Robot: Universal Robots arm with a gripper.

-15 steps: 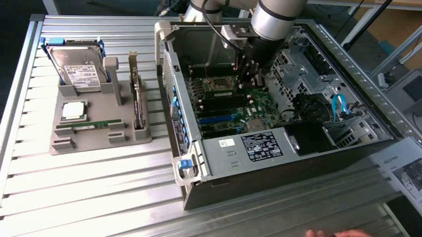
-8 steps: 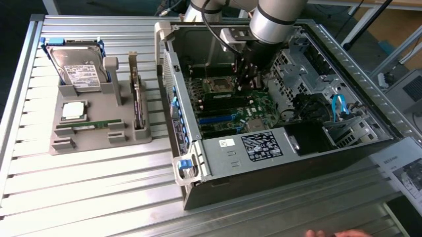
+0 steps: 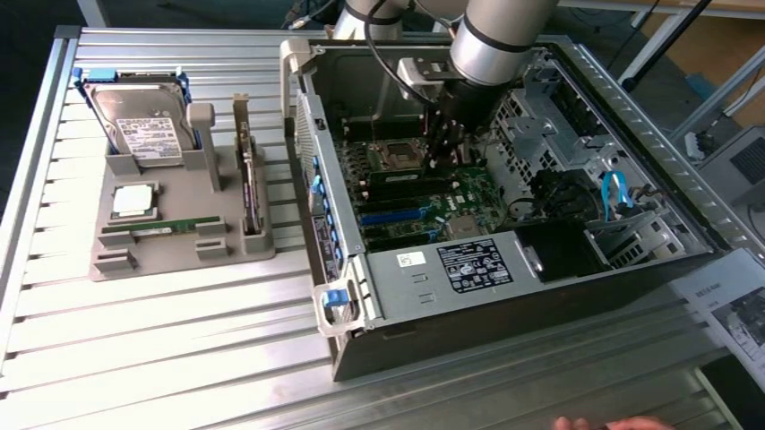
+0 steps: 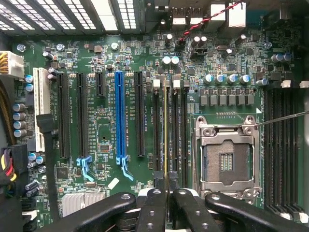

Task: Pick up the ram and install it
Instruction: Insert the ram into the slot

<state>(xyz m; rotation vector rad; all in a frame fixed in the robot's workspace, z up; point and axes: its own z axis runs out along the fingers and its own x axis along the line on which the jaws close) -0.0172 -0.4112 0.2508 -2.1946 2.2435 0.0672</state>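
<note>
Install step: hand (image 4: 166,195) is clenching the ram (image 4: 166,125) edge-on, hanging it inside the PC case (image 3: 395,269) along the memory slots (image 4: 176,130) beside the CPU socket (image 4: 226,159). Can't tell if it's touching a slot. Judging that seating is calling for square alignment and a straight, even press.
</note>
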